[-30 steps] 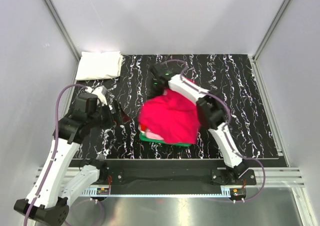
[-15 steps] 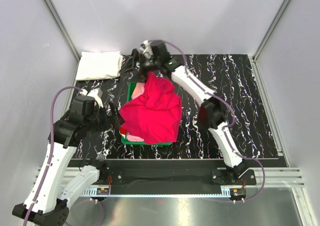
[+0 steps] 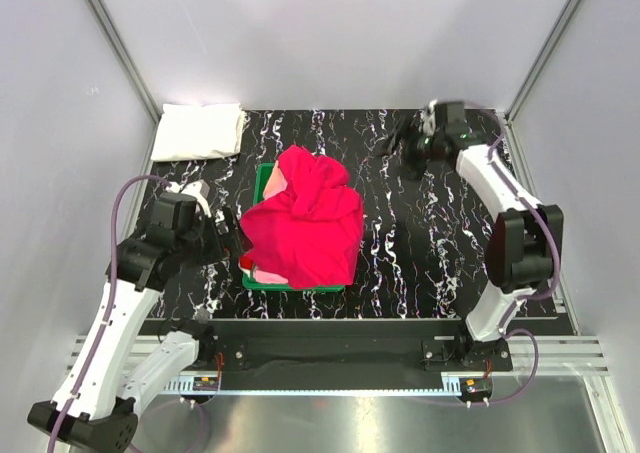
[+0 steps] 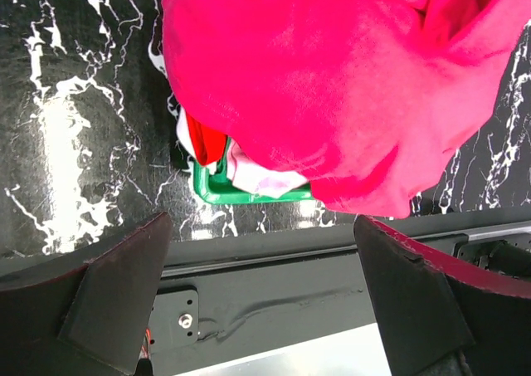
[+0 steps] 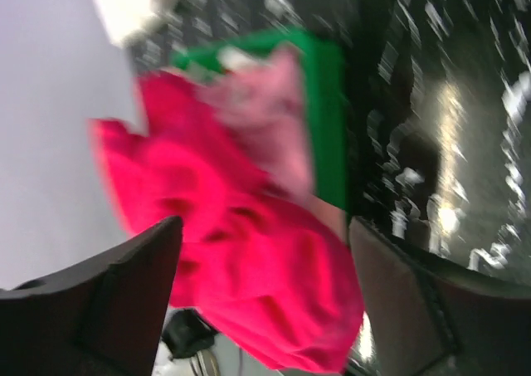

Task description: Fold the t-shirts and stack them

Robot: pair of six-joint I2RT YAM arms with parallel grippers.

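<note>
A heap of magenta-pink t-shirts (image 3: 305, 223) lies over the green basket (image 3: 262, 180) in the middle of the table. In the left wrist view the pink cloth (image 4: 332, 85) hangs over the basket's corner (image 4: 249, 195), and a bit of white and red cloth (image 4: 207, 144) shows under it. My left gripper (image 3: 228, 237) is open and empty just left of the basket. My right gripper (image 3: 400, 143) is open and empty at the back right, away from the heap. Its blurred view shows the pink shirts (image 5: 249, 260) and the basket (image 5: 323, 119).
A folded white cloth (image 3: 198, 130) lies at the table's back left corner. The black marbled table top (image 3: 440, 243) shows right of the basket. Grey walls close in the back and both sides. The black base rail (image 4: 274, 268) runs along the near edge.
My right gripper let go of the pink shirt at the basket's back and swung to the back right. The shirt dropped onto the heap. The basket shifted left earlier. The left arm barely moved.
</note>
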